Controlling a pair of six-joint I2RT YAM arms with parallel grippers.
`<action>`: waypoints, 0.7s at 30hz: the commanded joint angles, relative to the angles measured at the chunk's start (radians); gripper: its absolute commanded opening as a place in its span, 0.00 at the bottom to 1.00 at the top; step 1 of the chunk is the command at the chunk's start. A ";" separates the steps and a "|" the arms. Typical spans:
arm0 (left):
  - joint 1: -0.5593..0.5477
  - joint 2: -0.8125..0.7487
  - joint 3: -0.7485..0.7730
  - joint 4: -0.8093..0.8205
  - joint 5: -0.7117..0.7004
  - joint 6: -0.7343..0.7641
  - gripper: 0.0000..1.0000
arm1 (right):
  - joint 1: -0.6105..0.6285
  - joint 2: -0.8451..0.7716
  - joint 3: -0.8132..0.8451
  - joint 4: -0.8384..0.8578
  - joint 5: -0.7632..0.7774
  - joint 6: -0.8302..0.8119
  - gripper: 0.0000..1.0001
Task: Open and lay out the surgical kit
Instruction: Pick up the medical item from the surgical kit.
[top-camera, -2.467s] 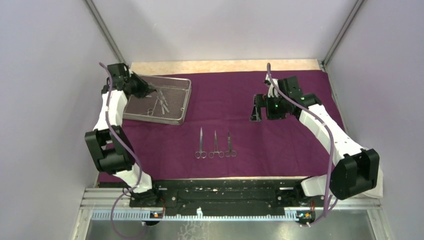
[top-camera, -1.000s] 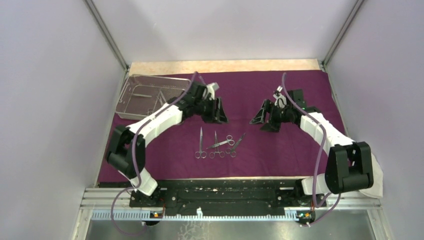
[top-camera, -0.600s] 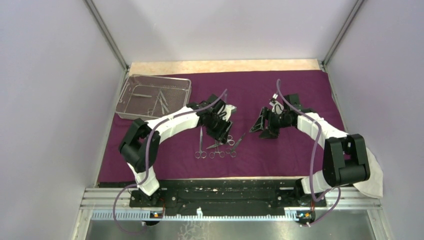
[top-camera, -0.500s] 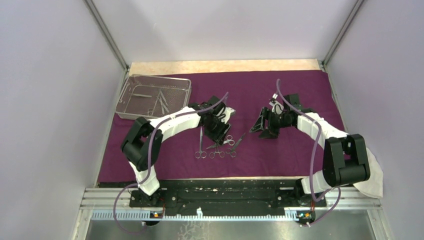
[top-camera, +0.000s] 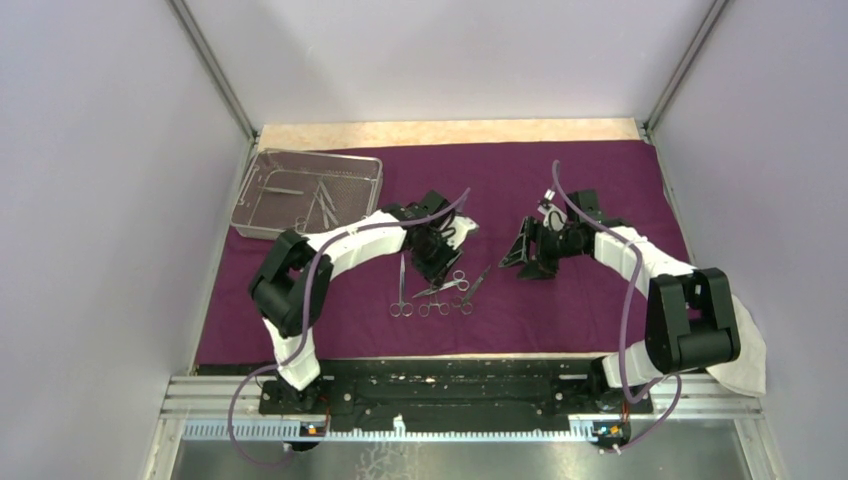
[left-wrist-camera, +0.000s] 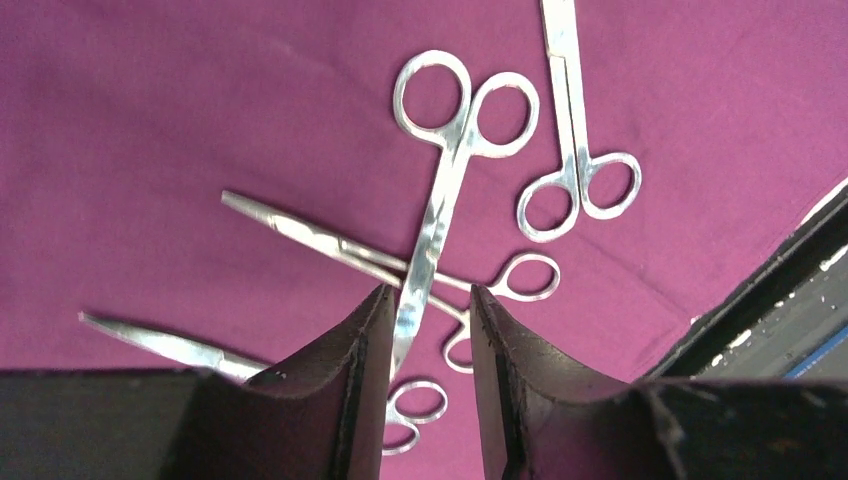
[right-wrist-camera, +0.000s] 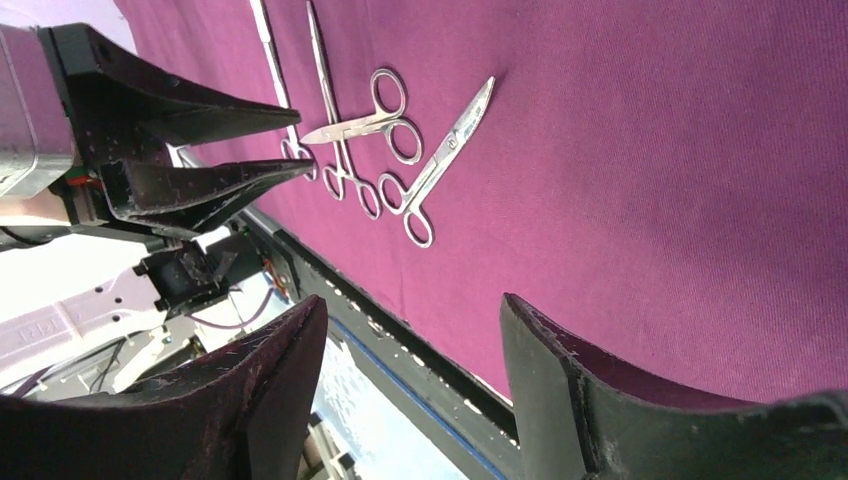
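Note:
The dark purple cloth wrap (top-camera: 560, 190) lies spread flat. The silver mesh tray (top-camera: 262, 228) sits at its far left with several instruments (top-camera: 318, 205) inside. More steel instruments lie in a row near the front: forceps (top-camera: 401, 285), a crossed pair (top-camera: 432, 292) and scissors (top-camera: 480, 280). In the left wrist view one pair of scissors (left-wrist-camera: 455, 150) lies slanted across the forceps (left-wrist-camera: 340, 245). My left gripper (left-wrist-camera: 431, 290) is low over it, open. The blade stands between the jaws, beside one finger and apart from the other. My right gripper (right-wrist-camera: 410, 300) hangs open and empty above bare cloth (right-wrist-camera: 650, 180).
A white cloth (top-camera: 748, 352) lies under the right arm's elbow at the front right. The black base rail (top-camera: 450, 385) runs along the cloth's near edge. Grey walls enclose both sides and the back. The left gripper's fingers (right-wrist-camera: 200, 150) show in the right wrist view.
My left gripper came down from mid-cloth onto the row of instruments and its jaws opened around the slanted scissors' blade. The right gripper dropped slightly and narrowed a little.

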 joint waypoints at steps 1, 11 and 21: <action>-0.022 0.077 0.074 0.040 0.020 0.056 0.40 | 0.004 -0.039 -0.009 0.015 -0.010 0.001 0.64; -0.053 0.131 0.104 0.048 -0.079 0.108 0.42 | 0.005 -0.071 -0.031 0.015 -0.004 0.010 0.64; -0.124 0.162 0.094 0.035 -0.154 0.133 0.36 | 0.004 -0.070 -0.031 0.026 -0.004 0.016 0.63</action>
